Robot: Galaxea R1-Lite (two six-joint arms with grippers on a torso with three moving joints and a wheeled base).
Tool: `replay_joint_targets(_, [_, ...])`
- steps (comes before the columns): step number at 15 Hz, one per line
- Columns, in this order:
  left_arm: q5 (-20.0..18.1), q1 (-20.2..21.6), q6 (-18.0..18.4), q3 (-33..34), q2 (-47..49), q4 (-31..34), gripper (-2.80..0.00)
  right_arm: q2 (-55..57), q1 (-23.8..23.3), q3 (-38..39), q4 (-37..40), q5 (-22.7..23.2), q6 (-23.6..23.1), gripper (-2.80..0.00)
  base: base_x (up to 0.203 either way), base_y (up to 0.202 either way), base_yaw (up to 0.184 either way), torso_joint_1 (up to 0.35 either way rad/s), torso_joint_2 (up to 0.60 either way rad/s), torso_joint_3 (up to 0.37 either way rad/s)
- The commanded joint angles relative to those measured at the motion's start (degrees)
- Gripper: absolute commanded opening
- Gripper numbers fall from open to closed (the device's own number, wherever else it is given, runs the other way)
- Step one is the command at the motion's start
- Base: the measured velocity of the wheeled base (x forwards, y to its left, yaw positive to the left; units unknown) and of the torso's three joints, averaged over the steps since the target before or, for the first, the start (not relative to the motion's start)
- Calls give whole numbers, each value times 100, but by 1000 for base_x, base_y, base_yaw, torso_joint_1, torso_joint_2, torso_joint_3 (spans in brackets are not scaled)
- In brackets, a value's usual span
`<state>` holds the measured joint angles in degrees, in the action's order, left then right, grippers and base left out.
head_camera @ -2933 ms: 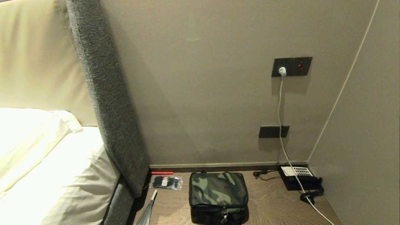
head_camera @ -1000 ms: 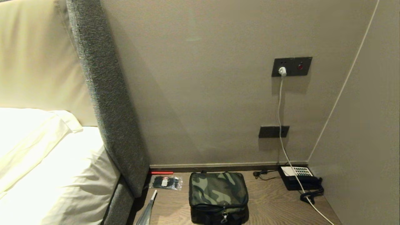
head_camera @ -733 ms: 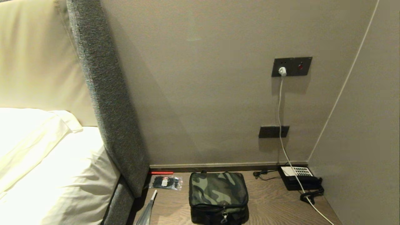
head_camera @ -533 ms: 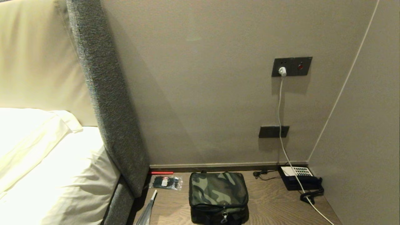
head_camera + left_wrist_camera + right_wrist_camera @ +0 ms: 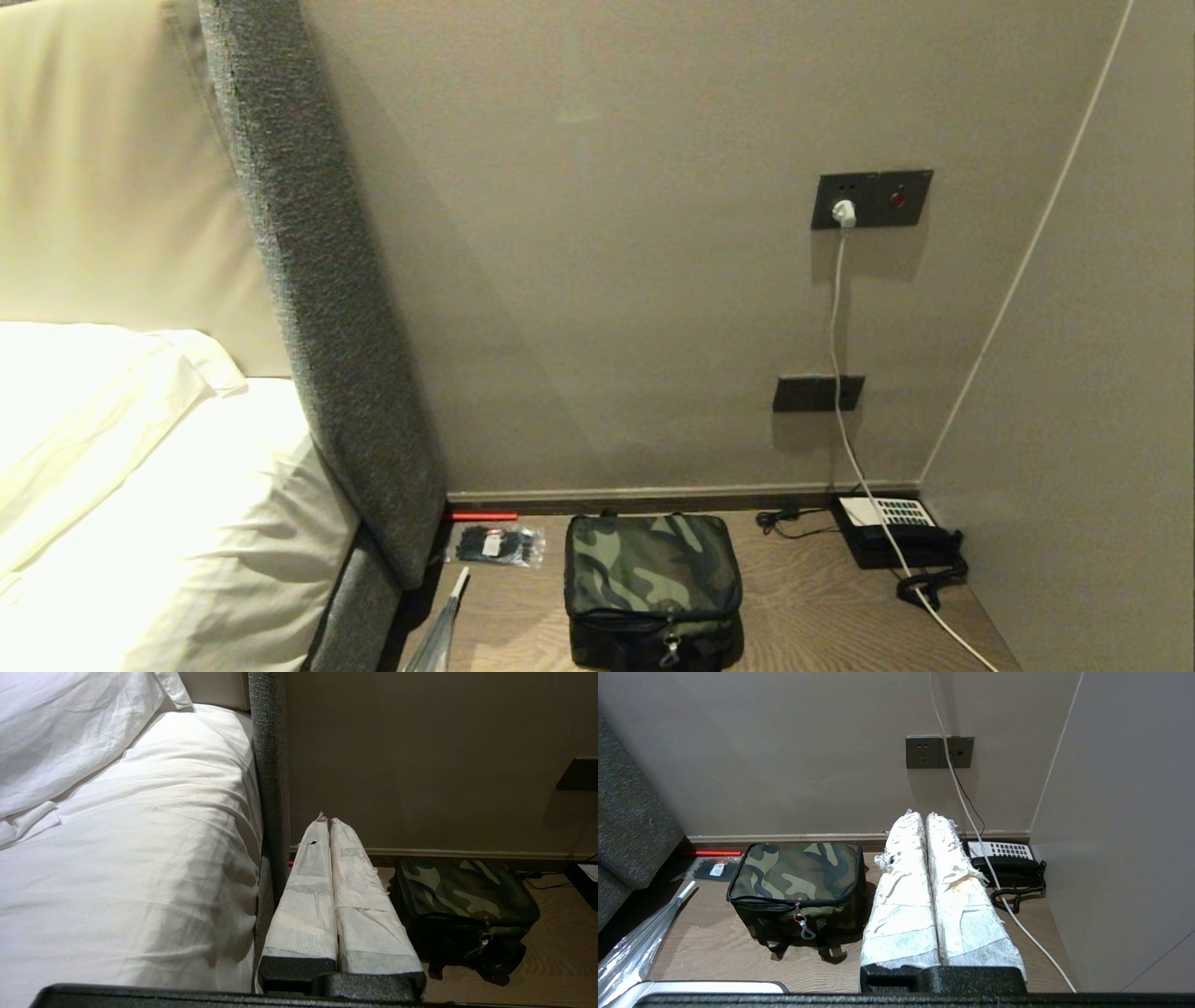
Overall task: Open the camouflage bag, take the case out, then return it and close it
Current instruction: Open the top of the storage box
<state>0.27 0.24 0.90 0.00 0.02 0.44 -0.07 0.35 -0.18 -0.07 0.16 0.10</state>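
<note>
So the camouflage bag (image 5: 652, 588) is sitting on the wooden table (image 5: 822, 616), fully zipped, lid flat on top. Its long side runs parallel to the back wall, and the front face with the zipper pull (image 5: 801, 926) points toward the robot. Can't see the case anywhere, so no idea where it is.

Right tool (image 5: 925, 820) is closed, both padded fingers pressed flat together with nothing between them. It's hanging in the air on the near side of the table, aimed at the wall. From this tool, the bag is just off to its left and a bit lower, not touching. The black telephone (image 5: 1006, 861) is off to its right, against the wall, with the white cable (image 5: 971, 821) running down from the wall outlet (image 5: 939, 752) past it.

Left tool (image 5: 327, 822) is also closed and empty, fingers squeezed tight. It's pointing at the wall too, with the bag to its right and below, and the bed (image 5: 126, 858) plus the grey headboard panel (image 5: 268, 765) on its left.

Past the bag on the left tool's side there's a clear packet of black zip ties (image 5: 497, 544) near the wall, and a clear folded umbrella (image 5: 635, 947) at the near edge of the table.
</note>
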Motion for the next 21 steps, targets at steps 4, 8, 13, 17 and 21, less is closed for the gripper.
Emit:
replay_joint_targets(4, [0, 2, -37, 9, -5, -9, -280, 7, 0, 1, -1, 2, -1, -280, 0, 0, 0, 0, 0, 0])
replay_joint_targets(8, [0, 2, -57, 17, -3, -26, -280, 7, 0, 1, -1, 2, -1, -280, 0, 0, 0, 0, 0, -8])
replay_joint_targets(13, [2, 2, -86, 17, -10, -26, -280, 7, 0, 1, -1, 2, -1, -280, 0, 0, 0, 2, 1, -166])
replay_joint_targets(17, [0, 2, -90, 18, -11, -26, -280, 7, 0, 1, -1, 2, -1, -280, 0, 0, 0, 2, 2, -202])
replay_joint_targets(21, [1, 2, -99, 18, -3, -26, -280, 7, 0, 1, -1, 2, -1, -280, 0, 0, 0, 3, 3, -193])
